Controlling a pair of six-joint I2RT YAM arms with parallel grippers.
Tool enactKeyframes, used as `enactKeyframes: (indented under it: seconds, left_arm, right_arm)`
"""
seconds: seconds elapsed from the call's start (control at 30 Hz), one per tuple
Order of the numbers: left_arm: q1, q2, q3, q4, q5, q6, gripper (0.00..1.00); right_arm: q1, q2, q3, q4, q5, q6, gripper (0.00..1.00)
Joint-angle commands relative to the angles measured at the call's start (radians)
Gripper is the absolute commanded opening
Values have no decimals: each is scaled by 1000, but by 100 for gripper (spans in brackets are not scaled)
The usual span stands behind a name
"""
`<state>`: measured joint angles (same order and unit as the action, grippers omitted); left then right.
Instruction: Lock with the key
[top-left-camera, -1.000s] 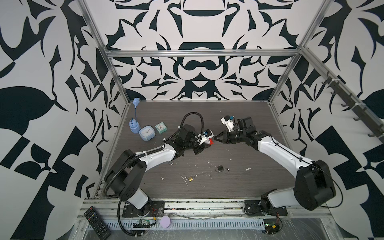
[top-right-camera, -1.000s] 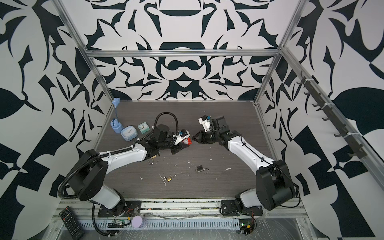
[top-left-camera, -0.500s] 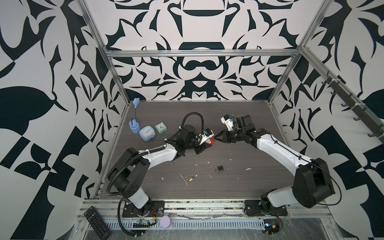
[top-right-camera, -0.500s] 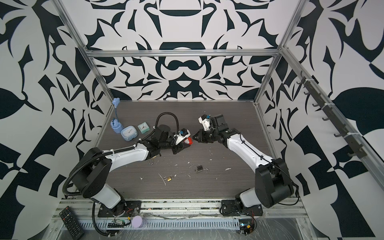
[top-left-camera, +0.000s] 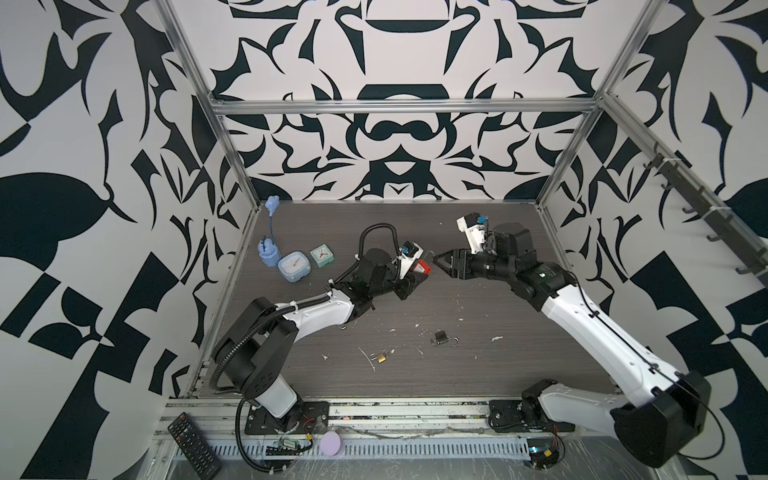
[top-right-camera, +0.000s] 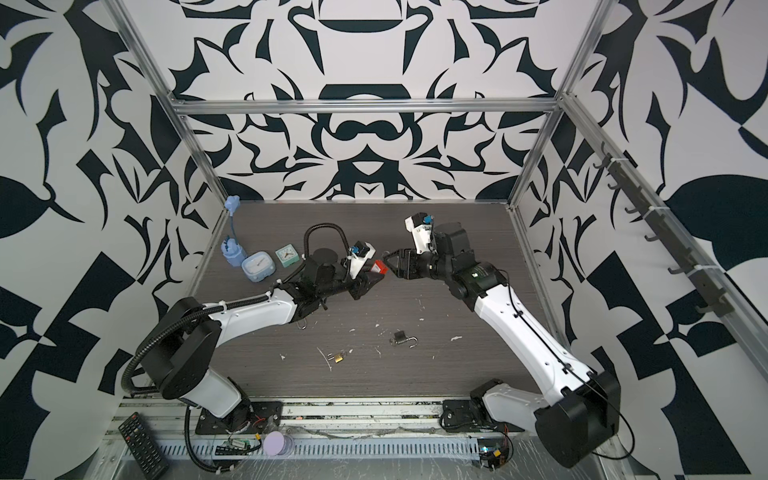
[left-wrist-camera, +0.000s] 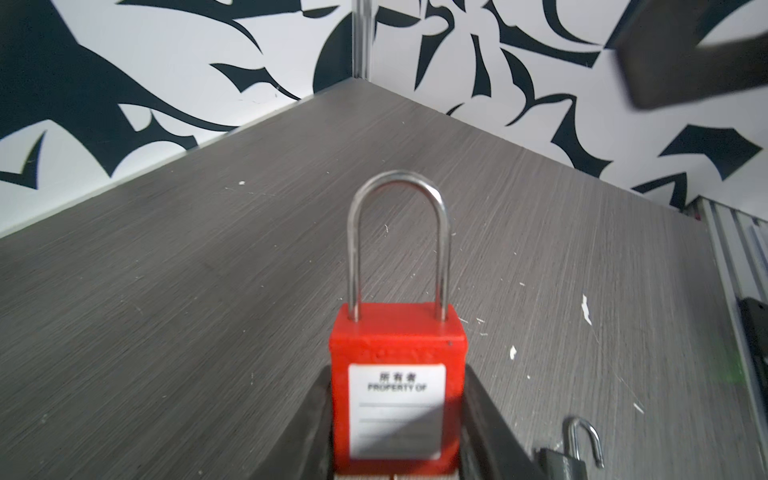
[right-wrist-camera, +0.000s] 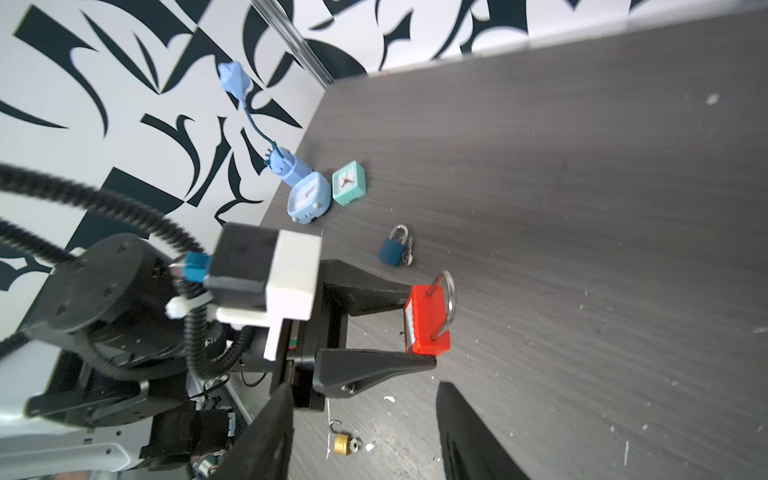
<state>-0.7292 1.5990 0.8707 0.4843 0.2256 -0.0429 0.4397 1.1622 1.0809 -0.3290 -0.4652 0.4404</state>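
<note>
A red padlock (top-left-camera: 422, 267) (top-right-camera: 377, 268) with a white label is held above the table, and my left gripper (top-left-camera: 419, 273) (left-wrist-camera: 397, 415) is shut on its body. Its steel shackle (left-wrist-camera: 399, 249) has both legs down in the body. My right gripper (top-left-camera: 439, 262) (top-right-camera: 388, 262) hovers just right of the padlock, open, with nothing between its fingers (right-wrist-camera: 461, 432). In the right wrist view the red padlock (right-wrist-camera: 428, 320) sits beyond those fingers. No key shows in the red padlock. A small silver key (right-wrist-camera: 409, 253) lies against a blue padlock (right-wrist-camera: 390, 249) on the table.
A black padlock (top-left-camera: 441, 336) (left-wrist-camera: 561, 461) and a brass padlock (top-left-camera: 381, 357) (right-wrist-camera: 344, 444) lie near the front with shackles open. A blue clock (top-left-camera: 294, 266), a teal clock (top-left-camera: 322, 257) and a blue lamp (top-left-camera: 268, 251) stand at the left wall. White flecks dot the table (top-left-camera: 540, 365).
My right gripper has gone from shut to open beside the red padlock and its arm has risen. The left arm and the padlock have risen a little and turned.
</note>
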Motion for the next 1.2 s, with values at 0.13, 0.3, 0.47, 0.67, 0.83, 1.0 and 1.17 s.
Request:
enactKeyframes:
  seconds: [0.13, 0.3, 0.47, 0.67, 0.83, 1.0, 1.17]
  left_arm:
    - [52, -3, 22, 298, -45, -480, 0]
    - [63, -29, 84, 259, -59, -572, 0]
    - [109, -47, 116, 232, -4, -702, 0]
    - [166, -61, 138, 201, 85, -791, 0]
    - [169, -74, 180, 108, 148, -731, 0]
    - [169, -80, 185, 92, 165, -727, 0]
    - [169, -81, 193, 86, 182, -741, 0]
  right_arm:
    - [5, -110, -129, 188, 39, -10, 60]
    - [2, -138, -218, 278, 20, 21, 62]
    - [-39, -57, -232, 390, -189, 125, 62]
    - [-78, 54, -274, 693, -396, 282, 63]
    - [-78, 155, -262, 889, -456, 382, 65]
    - [-78, 239, -235, 942, -475, 409, 65]
    - [-76, 284, -201, 941, -471, 394, 63]
